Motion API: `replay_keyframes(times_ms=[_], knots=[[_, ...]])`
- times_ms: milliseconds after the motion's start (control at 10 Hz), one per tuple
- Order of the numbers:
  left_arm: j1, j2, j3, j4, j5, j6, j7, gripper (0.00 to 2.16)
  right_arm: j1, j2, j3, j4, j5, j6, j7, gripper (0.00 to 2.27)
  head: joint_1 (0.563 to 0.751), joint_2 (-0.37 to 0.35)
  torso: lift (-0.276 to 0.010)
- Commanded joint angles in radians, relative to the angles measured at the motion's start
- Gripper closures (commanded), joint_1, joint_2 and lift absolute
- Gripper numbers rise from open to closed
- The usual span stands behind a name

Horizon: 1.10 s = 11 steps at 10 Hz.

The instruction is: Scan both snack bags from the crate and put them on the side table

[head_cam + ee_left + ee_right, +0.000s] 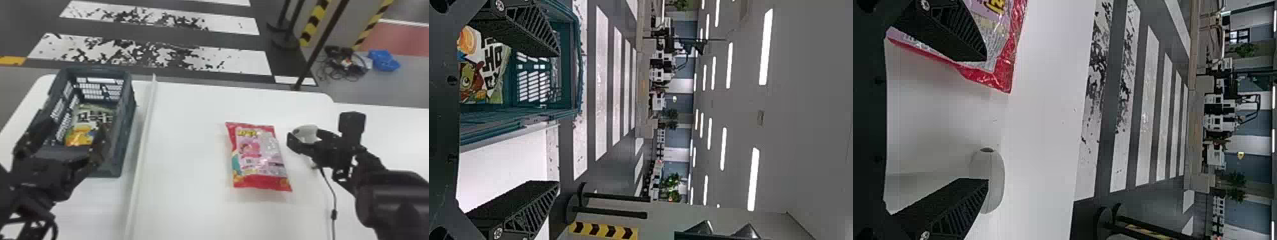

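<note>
Reaching in from the bottom edge of the head view, the left gripper (76, 125) is held over the near part of the crate (126, 150); its fingers are spread wide and nothing is gripped. That pose is probably meant for the green snack bag (95, 116), which is kept inside, leaning towards the far end, and could be pinched from above. The crate walls leave limited room, so a fingertip might be caught on a rim.

Between the arms, the red snack bag (258, 156) is laid flat on the main table (188, 191), its printed face turned up, presumably so that a code can be read. Whether it is already scanned cannot be told.

Beside it, the right gripper (986, 120) is placed at the pale scanner (988, 170), fingers well apart and not closed on anything; whether they are touched by it cannot be told. The scanner is set upright close to the bag, likely so that little carrying is needed. A cable (334, 214) is trailed from it and could be snagged.

Off to the right, what is judged to be the side table (395, 134) is placed within reach for scanned bags.
</note>
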Motion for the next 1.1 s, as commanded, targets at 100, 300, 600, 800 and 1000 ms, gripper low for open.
replay_keyframes(times_ms=[100,300,600,800,1000], knots=[[0.001,0.002,0.001,0.000,0.002,-0.002,0.000,0.08,-0.051,-0.027,-0.010,0.108,0.006,-0.020,-0.003,0.06,0.695,-0.167,-0.087],[0.001,0.002,0.001,0.000,0.002,-0.002,-0.002,0.08,-0.094,-0.051,-0.005,0.192,0.014,-0.038,-0.002,0.06,0.695,-0.194,-0.087],[0.005,0.002,0.002,-0.002,0.003,-0.012,-0.006,0.08,-0.156,-0.069,0.013,0.284,0.048,-0.020,0.002,0.43,0.695,-0.218,-0.087],[0.007,0.002,0.005,-0.002,0.006,-0.015,-0.006,0.08,-0.169,-0.081,0.035,0.313,0.064,0.023,0.009,1.52,0.695,-0.227,-0.087],[0.007,0.000,0.005,-0.002,0.006,-0.015,-0.006,0.08,-0.169,-0.081,0.038,0.312,0.071,0.063,0.017,2.18,0.695,-0.231,-0.087]])
